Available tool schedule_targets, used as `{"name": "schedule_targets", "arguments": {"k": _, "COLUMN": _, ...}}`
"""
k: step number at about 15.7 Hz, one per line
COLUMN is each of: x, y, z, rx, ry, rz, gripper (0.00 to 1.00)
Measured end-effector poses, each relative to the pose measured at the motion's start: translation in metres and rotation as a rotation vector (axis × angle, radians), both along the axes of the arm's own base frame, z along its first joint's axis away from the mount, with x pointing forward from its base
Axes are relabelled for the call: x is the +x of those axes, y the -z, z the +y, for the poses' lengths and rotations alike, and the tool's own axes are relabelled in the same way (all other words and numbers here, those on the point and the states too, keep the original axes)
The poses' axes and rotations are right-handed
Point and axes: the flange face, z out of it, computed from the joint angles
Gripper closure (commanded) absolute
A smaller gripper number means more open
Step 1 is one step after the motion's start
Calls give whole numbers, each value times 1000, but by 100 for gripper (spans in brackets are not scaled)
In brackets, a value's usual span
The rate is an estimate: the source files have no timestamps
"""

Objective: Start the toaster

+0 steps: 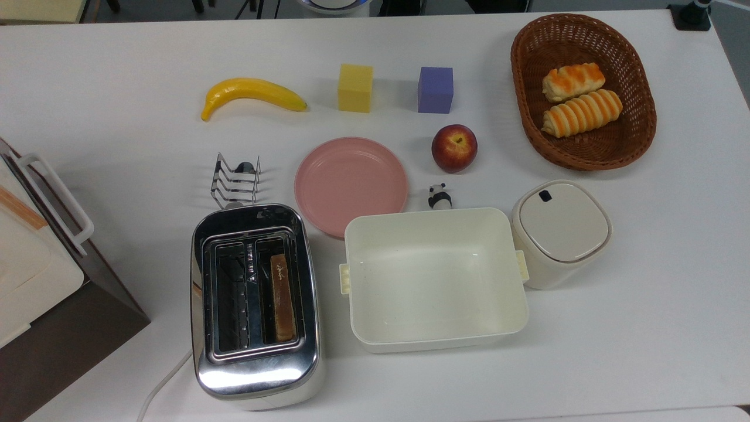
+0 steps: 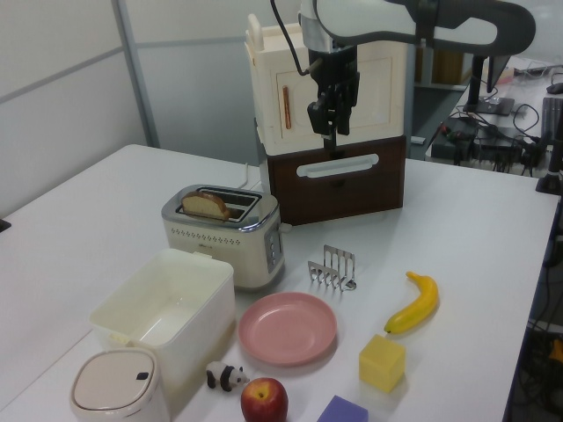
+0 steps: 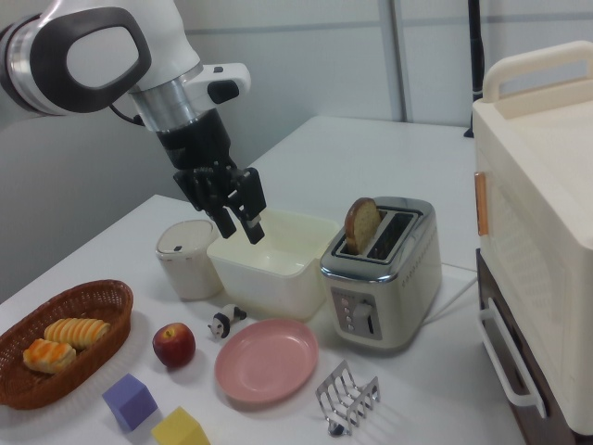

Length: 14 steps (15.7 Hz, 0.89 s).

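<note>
The chrome two-slot toaster [image 1: 255, 375] stands at the front of the top view's left, with its white cord trailing off the near edge. A toast slice [image 1: 283, 299] sits in one slot. In the right view the toast slice [image 3: 359, 222] sticks up well above the toaster [image 3: 384, 278]. My gripper [image 3: 243, 232] hangs high in the air to the right view's left of the toaster, touching nothing. Its fingers stand a little apart and hold nothing. In the left view the gripper [image 2: 332, 141] is far above the table, behind the toaster [image 2: 220, 237].
Near the toaster are a wire toast rack [image 1: 236, 179], a pink plate [image 1: 350, 181] and a white tub [image 1: 436, 343]. Farther off lie a banana [image 1: 252, 91], two cubes, an apple [image 1: 454, 147], a lidded canister [image 1: 559, 228] and a bread basket [image 1: 521, 105]. A brown-and-white box appliance [image 1: 35, 281] stands at the top view's left.
</note>
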Motion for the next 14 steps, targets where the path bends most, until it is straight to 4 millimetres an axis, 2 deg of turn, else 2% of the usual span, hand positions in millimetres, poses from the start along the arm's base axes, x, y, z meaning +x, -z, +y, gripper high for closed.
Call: {"name": "schedule_targets", "arguments": {"k": 14, "x": 6, "y": 23, "z": -16, "rx": 7, "ry": 34, "rz": 43, "gripper": 0}}
